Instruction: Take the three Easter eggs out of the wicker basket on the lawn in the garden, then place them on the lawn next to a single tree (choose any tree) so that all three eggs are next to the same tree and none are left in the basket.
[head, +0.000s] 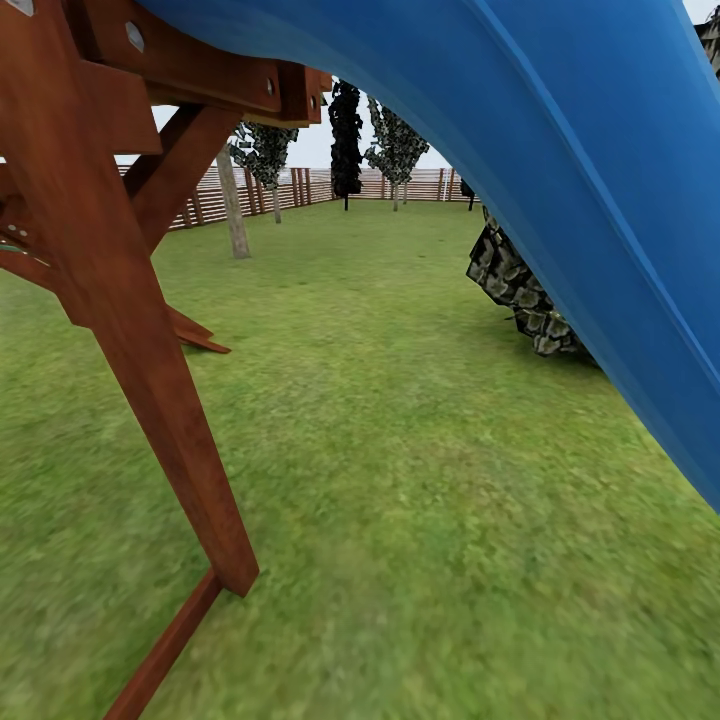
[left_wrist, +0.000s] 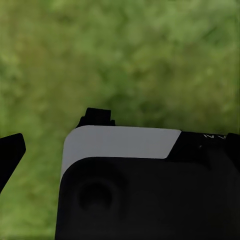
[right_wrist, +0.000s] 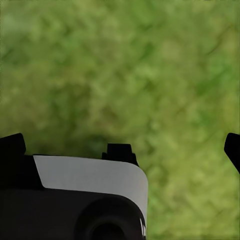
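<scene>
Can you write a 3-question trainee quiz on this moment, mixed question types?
1. True or false: the wicker basket stands on the lawn under the blue slide.
2. Multiple choice: in the head view, the wooden play-frame leg is at A) the picture's left, B) its right, C) far back by the fence.
3. Short answer: what do both wrist views show beyond the arms' housings?

Key:
1. False; bare grass there, no basket in sight.
2. A.
3. Blurred green grass; nothing sits between the fingers, whose tips at the picture edges do not settle open or shut.
</scene>
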